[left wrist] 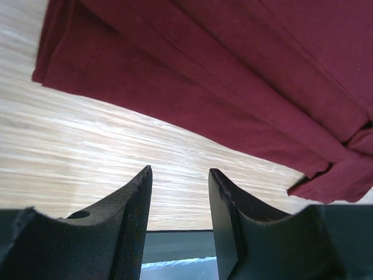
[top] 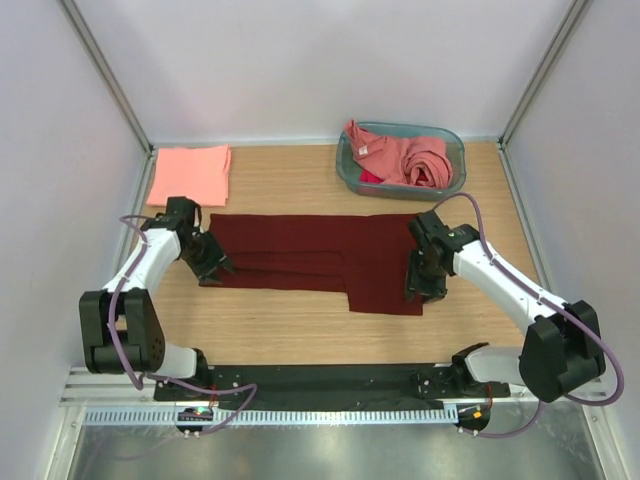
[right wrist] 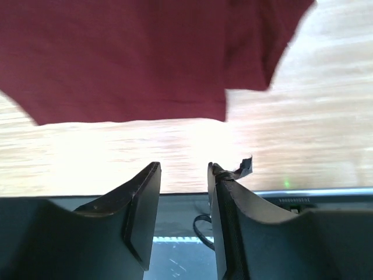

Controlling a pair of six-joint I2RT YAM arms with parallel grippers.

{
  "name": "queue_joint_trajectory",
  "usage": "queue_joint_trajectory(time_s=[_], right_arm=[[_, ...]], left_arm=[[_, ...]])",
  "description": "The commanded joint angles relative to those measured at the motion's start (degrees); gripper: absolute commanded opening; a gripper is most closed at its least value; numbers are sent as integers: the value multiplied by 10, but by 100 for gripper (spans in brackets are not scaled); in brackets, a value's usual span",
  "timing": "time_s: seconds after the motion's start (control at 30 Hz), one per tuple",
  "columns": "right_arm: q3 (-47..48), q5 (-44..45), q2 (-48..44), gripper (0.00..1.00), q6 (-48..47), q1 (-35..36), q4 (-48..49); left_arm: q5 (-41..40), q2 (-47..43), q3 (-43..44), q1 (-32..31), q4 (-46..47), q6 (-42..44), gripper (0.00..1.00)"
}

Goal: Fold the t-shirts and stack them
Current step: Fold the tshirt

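A dark maroon t-shirt (top: 320, 255) lies flat across the middle of the table as a long band, with a flap hanging toward the front at its right end. My left gripper (top: 214, 270) stands at the shirt's left end and my right gripper (top: 419, 289) at its right end. In the left wrist view the left gripper (left wrist: 179, 172) is open with only bare wood between its fingers, and the maroon cloth (left wrist: 233, 76) lies beyond them. The right gripper (right wrist: 183, 166) is open too and holds nothing, with the maroon shirt (right wrist: 140, 58) ahead of it.
A folded salmon-pink t-shirt (top: 190, 174) lies at the back left. A teal-blue plastic basket (top: 452, 140) at the back right holds crumpled pink t-shirts (top: 405, 158). White walls and metal posts close in the table on three sides.
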Motion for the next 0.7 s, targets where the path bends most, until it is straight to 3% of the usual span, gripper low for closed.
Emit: queue_joint_trajectory(time_s=[0.0,0.27,0.67], right_arm=[[-30,38,-36,45,30,-5,-1],[-95,5,-34,59,111,-19,59],[-169,51,-28,56,153,-28,177]], left_arm=[[39,3,10,-3,21,28,45],[67,44,9,-3,27,67,45],[91,35,-8,-3,39,83,45]])
